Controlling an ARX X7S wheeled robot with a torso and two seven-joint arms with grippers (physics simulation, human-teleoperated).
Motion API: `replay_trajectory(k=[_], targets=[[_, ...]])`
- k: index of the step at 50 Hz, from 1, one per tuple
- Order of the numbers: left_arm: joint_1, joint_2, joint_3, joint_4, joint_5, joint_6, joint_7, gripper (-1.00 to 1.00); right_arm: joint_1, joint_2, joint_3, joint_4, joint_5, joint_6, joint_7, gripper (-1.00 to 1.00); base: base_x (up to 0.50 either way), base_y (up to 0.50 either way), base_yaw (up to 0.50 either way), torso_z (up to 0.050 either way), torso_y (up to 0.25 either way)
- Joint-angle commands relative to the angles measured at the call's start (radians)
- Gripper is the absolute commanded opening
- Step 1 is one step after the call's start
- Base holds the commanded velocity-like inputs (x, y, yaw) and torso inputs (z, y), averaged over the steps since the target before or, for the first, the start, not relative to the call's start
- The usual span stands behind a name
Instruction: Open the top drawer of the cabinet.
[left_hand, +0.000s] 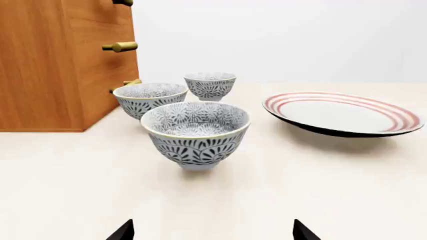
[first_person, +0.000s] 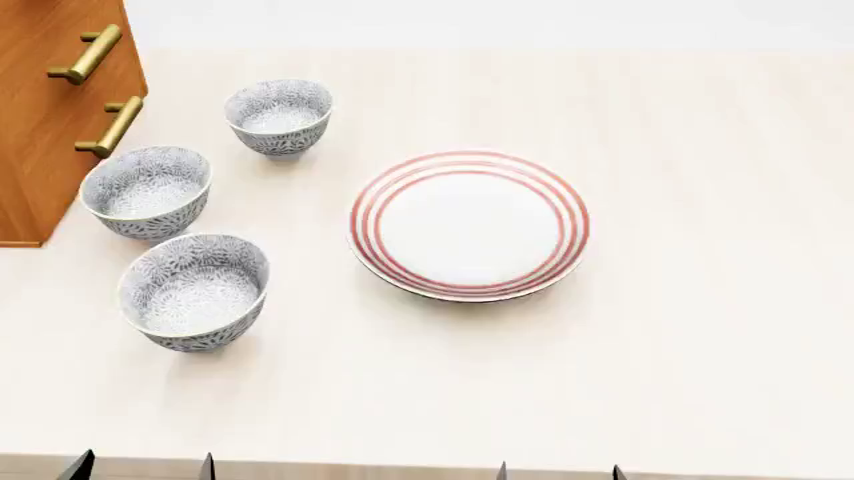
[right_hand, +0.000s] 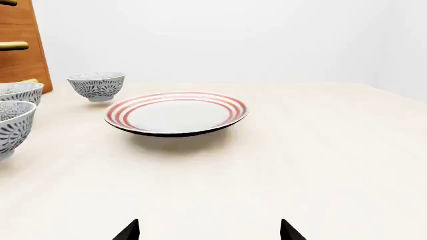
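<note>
The orange-brown cabinet (first_person: 54, 130) stands at the far left of the table, its drawer fronts facing the bowls. It is cut off by the frame edge, so its top is out of view. Two brass bar handles (first_person: 87, 52) show in the head view. Three handles (left_hand: 120, 46) show in the left wrist view, the highest cut off at the picture's edge, so I cannot pick out the top drawer. All visible drawers are closed. My left gripper (left_hand: 213, 235) (first_person: 143, 470) is open and empty at the table's front edge. My right gripper (right_hand: 210, 234) (first_person: 559, 472) is also open and empty there.
Three patterned grey bowls (first_person: 195, 290) (first_person: 147, 190) (first_person: 278, 117) stand in a row just in front of the cabinet's drawer fronts. The nearest bowl (left_hand: 195, 131) lies between my left gripper and the cabinet. A red-striped white plate (first_person: 469, 224) (right_hand: 176, 112) sits mid-table.
</note>
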Motion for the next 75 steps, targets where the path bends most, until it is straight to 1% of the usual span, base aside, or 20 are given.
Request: replay_trajectory(k=[1,19,47,55,56,57,58,75], targets=[[-0.001,-0.015,0.018,0.000,-0.015,-0.001,-0.020,1.00,0.004,0.017,-0.028,0.007,-0.006,-0.008,0.026,1.00,0.00,0.00,0.00,0.000,0.000],[-0.010,-0.061,0.083,-0.012,-0.038,-0.010,-0.074,1.00,0.009,0.057,-0.065,0.028,0.052,-0.038,0.084,1.00,0.00,0.02,0.00,0.000,0.000],[-0.015,-0.095,0.127,-0.015,-0.060,-0.010,-0.115,1.00,0.014,0.092,-0.111,0.030,0.082,-0.036,0.116,1.00,0.00,0.50,0.00,0.000,0.000],[-0.023,-0.103,0.142,-0.023,-0.051,-0.025,-0.137,1.00,0.019,0.095,-0.111,0.036,0.109,-0.030,0.129,1.00,0.00,0.00,0.00,0.000,0.000],[-0.020,-0.105,0.141,-0.020,-0.066,-0.012,-0.127,1.00,0.017,0.096,-0.112,0.035,0.115,-0.038,0.126,1.00,0.00,0.00,0.00,0.025,0.010],[-0.025,-0.106,0.147,-0.022,-0.033,-0.031,-0.153,1.00,0.016,0.097,-0.112,0.029,0.116,-0.035,0.129,1.00,0.00,0.00,0.00,0.050,0.033],[-0.025,-0.107,0.149,-0.025,-0.049,-0.024,-0.139,1.00,0.015,0.099,-0.113,0.028,0.119,-0.037,0.128,1.00,0.00,0.00,0.00,0.050,0.031],[-0.026,-0.122,0.168,-0.022,-0.059,-0.025,-0.157,1.00,0.020,0.114,-0.135,0.035,0.129,-0.040,0.149,1.00,0.00,0.00,0.00,0.050,0.030]])
